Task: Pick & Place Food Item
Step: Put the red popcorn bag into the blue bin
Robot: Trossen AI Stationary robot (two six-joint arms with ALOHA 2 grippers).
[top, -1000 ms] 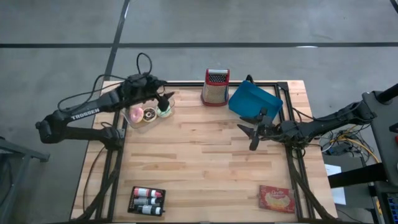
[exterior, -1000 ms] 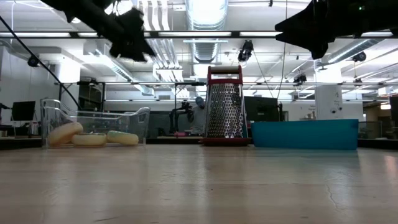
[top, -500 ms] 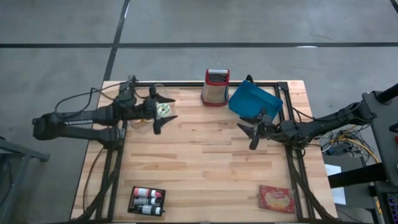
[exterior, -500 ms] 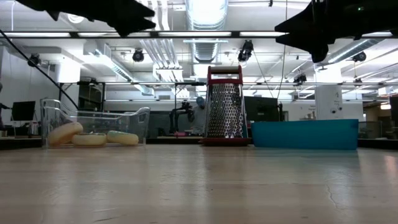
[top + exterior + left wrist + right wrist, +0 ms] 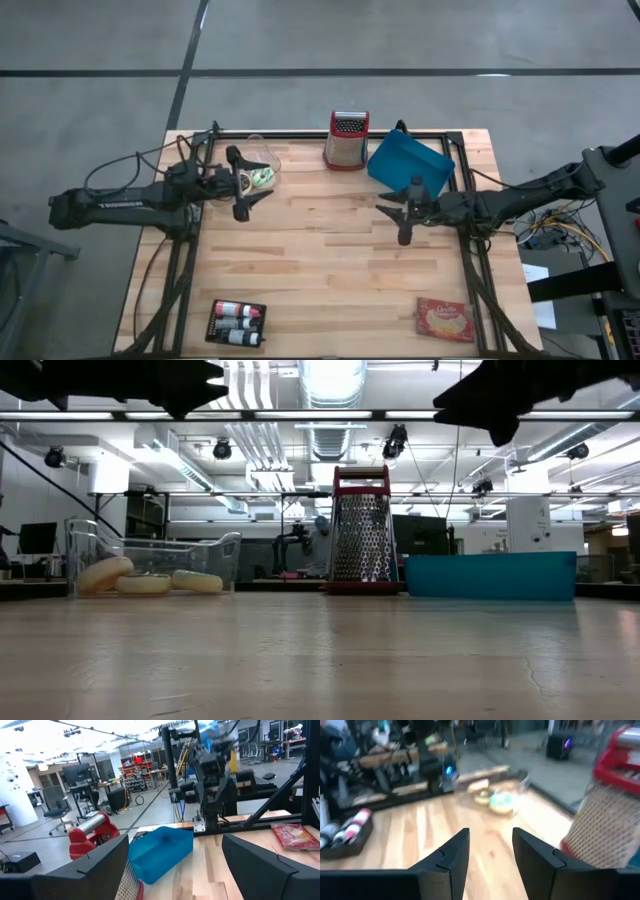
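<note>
A clear container (image 5: 150, 565) stands on the table at the far left and holds three donuts; a green one (image 5: 262, 177) shows from above, and they show blurred in the right wrist view (image 5: 492, 800). My left gripper (image 5: 258, 182) hovers level above the container, open and empty; its fingers (image 5: 100, 865) frame the table's far right. My right gripper (image 5: 385, 208) hangs above the table right of centre, pointing toward the donuts, with a bare gap between its fingers (image 5: 450, 855). A red food packet (image 5: 445, 319) lies at the near right.
A red-framed grater (image 5: 346, 140) stands at the far middle, with a blue bin (image 5: 410, 163) to its right. A black tray of small bottles (image 5: 237, 322) sits at the near left. The table's middle is bare wood (image 5: 320, 250).
My left gripper has risen a little, shifted toward the table's near edge and tipped up from pointing down to level, staying open and empty. My right gripper has edged a little toward the table's left. The donuts and container have kept still.
</note>
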